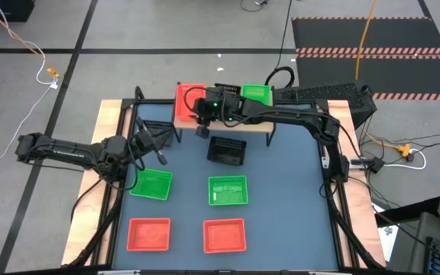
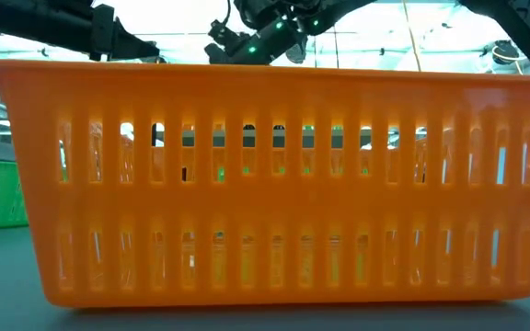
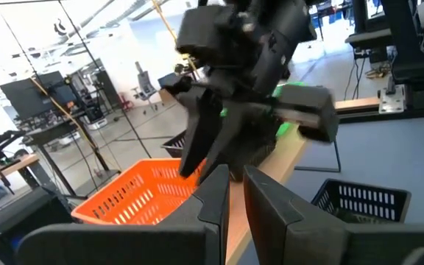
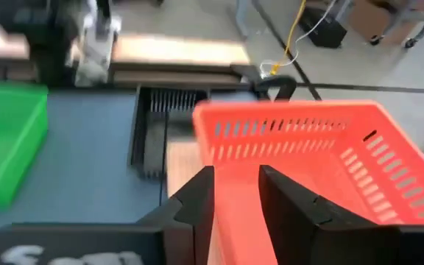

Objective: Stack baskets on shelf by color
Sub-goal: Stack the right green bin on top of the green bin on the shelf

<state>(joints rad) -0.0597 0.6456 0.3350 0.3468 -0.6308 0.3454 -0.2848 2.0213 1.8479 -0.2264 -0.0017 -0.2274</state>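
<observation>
Nearest the front edge of the table, two red baskets sit side by side, one at the left (image 1: 149, 234) and one at the right (image 1: 224, 235). Behind them lie two green baskets, one at the left (image 1: 152, 184) and one at the right (image 1: 228, 191). The left gripper (image 1: 161, 158) hovers just beyond the left green basket, its fingers (image 3: 219, 195) close together with a narrow gap and nothing between them. Farther back, a black basket (image 1: 227, 150) rests on the table mid-way, and another black basket (image 1: 156, 131) sits beside the shelf's left legs. At the far side stands the shelf (image 1: 224, 122), carrying a red basket (image 1: 189, 101) at its left end and a green basket (image 1: 257, 95) toward its right. The right gripper (image 1: 202, 130) hangs at the near rim of that shelf-top red basket, its fingers (image 4: 197, 199) parted and straddling the rim without clamping it.
</observation>
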